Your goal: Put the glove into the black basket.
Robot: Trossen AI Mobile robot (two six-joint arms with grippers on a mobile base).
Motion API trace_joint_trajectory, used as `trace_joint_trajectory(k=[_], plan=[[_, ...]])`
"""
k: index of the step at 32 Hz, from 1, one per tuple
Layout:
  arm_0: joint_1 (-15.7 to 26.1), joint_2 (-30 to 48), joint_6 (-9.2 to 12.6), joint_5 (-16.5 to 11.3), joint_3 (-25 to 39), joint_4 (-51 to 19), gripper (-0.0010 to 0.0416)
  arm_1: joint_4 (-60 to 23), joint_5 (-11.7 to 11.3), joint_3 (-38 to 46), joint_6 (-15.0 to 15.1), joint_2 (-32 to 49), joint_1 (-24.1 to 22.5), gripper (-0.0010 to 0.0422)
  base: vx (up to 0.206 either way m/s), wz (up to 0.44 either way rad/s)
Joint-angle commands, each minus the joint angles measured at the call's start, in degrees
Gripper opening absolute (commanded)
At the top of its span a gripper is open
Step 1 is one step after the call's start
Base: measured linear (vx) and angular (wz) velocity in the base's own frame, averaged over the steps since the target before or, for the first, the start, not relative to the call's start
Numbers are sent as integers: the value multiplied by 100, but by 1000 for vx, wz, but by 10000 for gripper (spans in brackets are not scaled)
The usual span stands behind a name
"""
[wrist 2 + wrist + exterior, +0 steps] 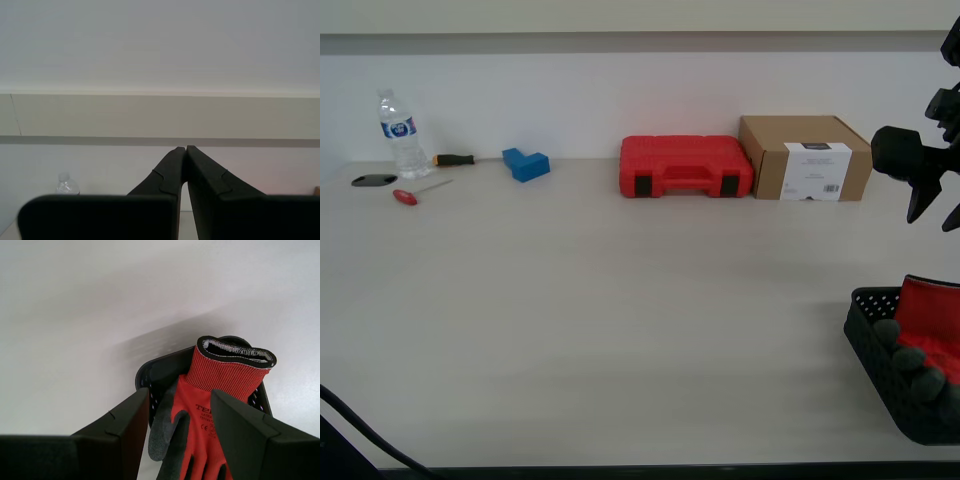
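The red knit glove (928, 318) lies in the black basket (878, 345) at the exterior view's right edge, its dark grey fingers toward the front. In the first wrist view the glove (220, 385) sits in the basket (160, 370) with its black-edged cuff propped on the rim. My first gripper (179, 392) is open and empty, above the glove and apart from it; it also shows in the exterior view (935, 218), raised over the basket. My second gripper (183, 148) is shut and empty, pointed at the wall.
A red tool case (685, 166) and a cardboard box (807, 158) stand at the back wall. A water bottle (400, 135), a blue block (526, 163), two screwdrivers (453, 159) and a black disc (374, 180) lie at the back left.
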Motion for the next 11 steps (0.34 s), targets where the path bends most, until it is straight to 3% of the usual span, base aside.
trace_joint_trajectory(k=[1,11], plan=[[2,0,-9,-11,2,4,169,31,2,0,0,2,-2,0,0,0],[-2,0,-9,-11,2,4,169,31,2,0,0,2,-2,0,0,0]])
